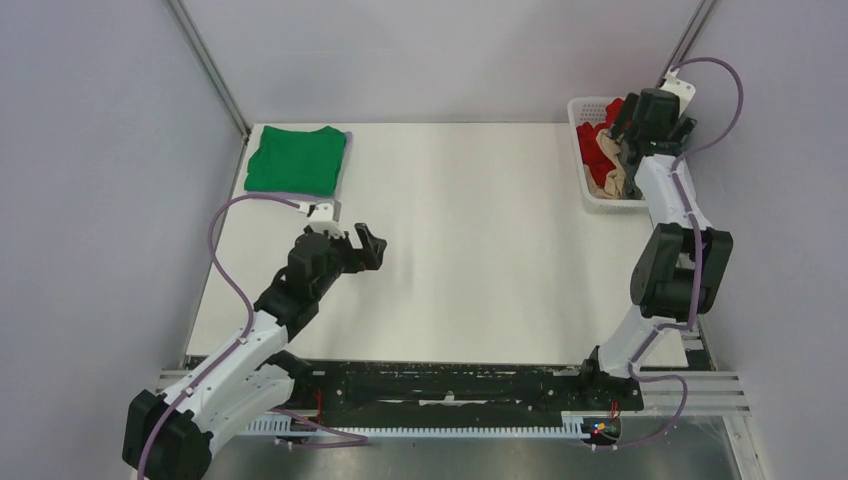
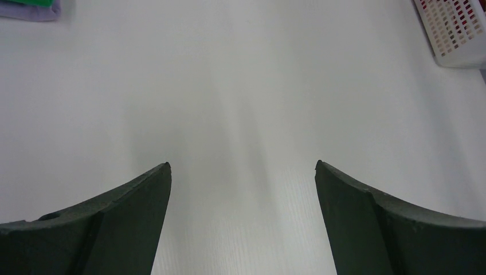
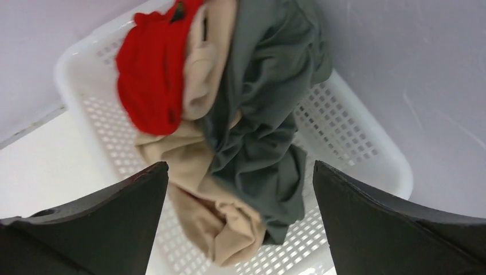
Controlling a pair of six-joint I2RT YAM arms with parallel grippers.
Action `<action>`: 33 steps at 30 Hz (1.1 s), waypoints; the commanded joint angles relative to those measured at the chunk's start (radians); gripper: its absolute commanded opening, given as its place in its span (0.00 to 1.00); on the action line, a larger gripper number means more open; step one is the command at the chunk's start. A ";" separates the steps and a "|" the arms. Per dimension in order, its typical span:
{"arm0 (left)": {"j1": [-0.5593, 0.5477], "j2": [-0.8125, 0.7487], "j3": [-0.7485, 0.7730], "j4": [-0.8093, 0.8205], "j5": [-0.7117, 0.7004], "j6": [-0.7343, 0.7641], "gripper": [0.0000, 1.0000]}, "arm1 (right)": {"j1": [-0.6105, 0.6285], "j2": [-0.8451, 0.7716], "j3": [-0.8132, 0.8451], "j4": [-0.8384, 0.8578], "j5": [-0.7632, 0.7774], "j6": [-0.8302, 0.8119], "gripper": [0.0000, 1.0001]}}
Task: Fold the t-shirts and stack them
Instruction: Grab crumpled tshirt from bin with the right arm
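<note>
The green t-shirt [image 1: 295, 160] is lying folded at the table's [image 1: 480, 250] eleven o'clock corner; the dark grey t-shirt [image 3: 258, 137] is lying crumpled in the basket [image 1: 612, 206] at two o'clock; the left gripper [image 2: 242, 165] is hovering toward nine o'clock, fingers spread wide; the right gripper [image 3: 240, 166] is hanging likewise agape above the basket.

No readable text, label, brand or number is showing anywhere. Nothing legible is appearing on the green t-shirt [image 1: 295, 160] at 11 o'clock, the basket [image 1: 612, 206] at 1 o'clock, or the desk [image 1: 460, 250].
</note>
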 commanded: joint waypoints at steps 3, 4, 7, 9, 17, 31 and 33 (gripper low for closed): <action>-0.002 0.014 0.024 0.037 -0.005 -0.028 1.00 | -0.104 0.050 0.089 -0.074 -0.103 -0.080 0.99; -0.002 0.014 0.024 0.040 -0.005 -0.026 1.00 | -0.126 0.041 0.063 -0.071 -0.131 -0.080 0.99; -0.002 0.027 0.027 0.048 -0.005 -0.022 1.00 | -0.189 0.005 -0.035 -0.026 -0.260 -0.096 0.94; -0.002 0.040 0.033 0.052 -0.005 -0.020 1.00 | -0.216 -0.005 -0.081 0.013 -0.319 -0.120 0.92; -0.002 0.096 0.051 0.061 -0.003 -0.012 1.00 | -0.223 0.109 -0.053 0.097 -0.438 -0.105 0.83; -0.002 0.074 0.046 0.052 -0.020 -0.011 1.00 | -0.226 0.151 -0.008 0.174 -0.430 -0.130 0.09; -0.002 0.067 0.044 0.053 -0.021 -0.011 1.00 | -0.228 0.100 -0.001 0.174 -0.375 -0.152 0.00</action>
